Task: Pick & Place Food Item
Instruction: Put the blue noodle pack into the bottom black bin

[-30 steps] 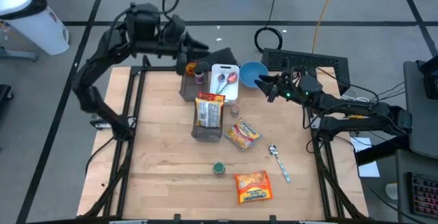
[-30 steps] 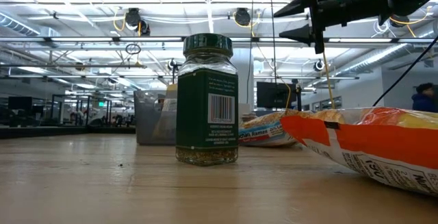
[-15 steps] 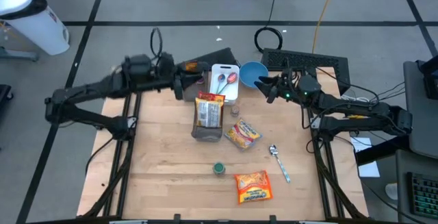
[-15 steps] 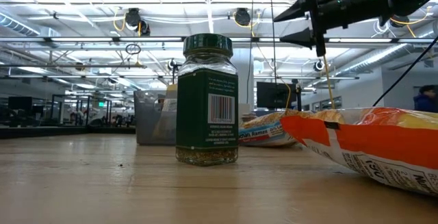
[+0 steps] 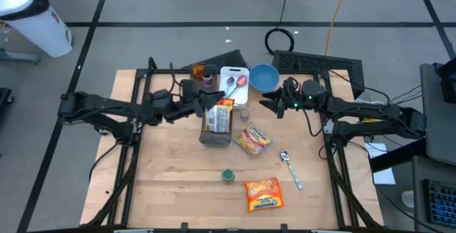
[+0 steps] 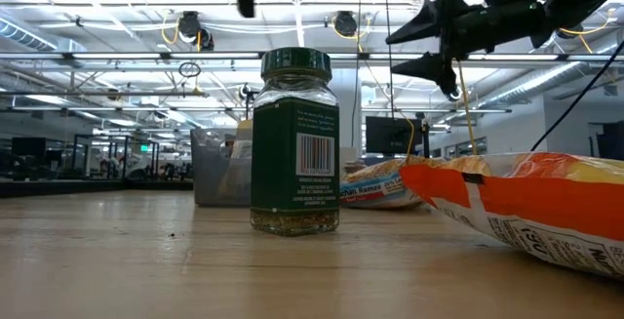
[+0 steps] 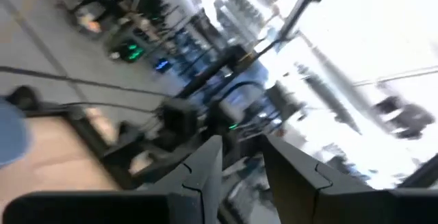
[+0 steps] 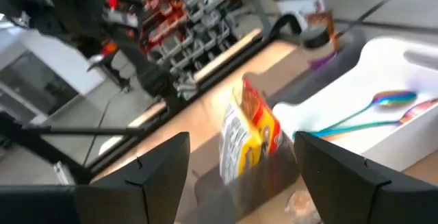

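- Since the earlier frame, the left arm has swung down and stretched across the table; its left gripper [image 5: 211, 100] now hovers beside the red-and-yellow noodle packet [image 5: 217, 114] standing upright in a clear plastic bin [image 5: 215, 137].
- Its fingers [image 7: 205, 172] stand narrowly apart with nothing between them, likely lined up to pinch the packet's top edge.
- The right gripper [image 5: 269, 105] has slid a little toward the table's middle and hangs above it near the blue bowl [image 5: 263, 75], jaws wide and empty, seemingly waiting.
- Around the bin: a white tray [image 5: 225, 73] holding spoons, a second noodle packet [image 5: 251, 138] lying flat, a loose metal spoon [image 5: 290, 167], a green-lidded spice jar [image 5: 228, 175] and an orange snack bag [image 5: 263, 194].
- Tray and bin wall crowd the packet, so the approach looks tight.
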Robot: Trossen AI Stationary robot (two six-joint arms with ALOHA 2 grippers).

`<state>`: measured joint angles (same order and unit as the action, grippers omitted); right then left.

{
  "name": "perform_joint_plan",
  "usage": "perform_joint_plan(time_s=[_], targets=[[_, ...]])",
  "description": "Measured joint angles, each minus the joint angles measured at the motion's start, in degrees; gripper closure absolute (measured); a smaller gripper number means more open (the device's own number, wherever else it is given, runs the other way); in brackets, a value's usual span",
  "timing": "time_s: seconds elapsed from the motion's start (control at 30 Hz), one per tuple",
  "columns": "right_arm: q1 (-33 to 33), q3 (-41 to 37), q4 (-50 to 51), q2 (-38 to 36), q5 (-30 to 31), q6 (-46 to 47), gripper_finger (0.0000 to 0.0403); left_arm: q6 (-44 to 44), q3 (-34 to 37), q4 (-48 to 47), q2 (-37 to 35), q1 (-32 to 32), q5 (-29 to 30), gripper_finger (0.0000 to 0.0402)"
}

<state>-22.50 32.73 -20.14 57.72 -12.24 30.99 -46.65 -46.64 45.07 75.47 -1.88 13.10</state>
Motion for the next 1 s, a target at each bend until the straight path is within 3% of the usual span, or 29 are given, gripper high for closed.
perform_joint_plan(time_s=[0.23, 0.5, 0.63, 0.93, 1.0], targets=[[0.91, 0.00, -0.32, 2.58, -1.58, 3.69, 0.0147, 0.24, -6.43, 4.71, 5.97, -2.26, -10.73, 0.0279], [2.58, 0.00, -2.76, 3.18, -1.56, 6.29, 0.0147, -1.84, -13.36, 2.25, 6.67, -6.68, -30.24, 0.0214], [4.00, 0.00, -4.29, 3.95, -1.57, 10.74, 0.0146, -1.59, -15.96, -4.39, 6.49, -8.51, -41.13, 0.0190], [12.83, 0.00, -14.63, 8.41, -1.04, 19.95, 0.0121, 2.51, -17.68, -27.03, 5.02, -7.55, -52.25, 0.0198], [16.00, 0.00, -17.23, 9.00, 1.99, 19.86, 0.0120, 5.05, -17.68, -31.67, 4.12, -6.59, -52.97, 0.0204]])
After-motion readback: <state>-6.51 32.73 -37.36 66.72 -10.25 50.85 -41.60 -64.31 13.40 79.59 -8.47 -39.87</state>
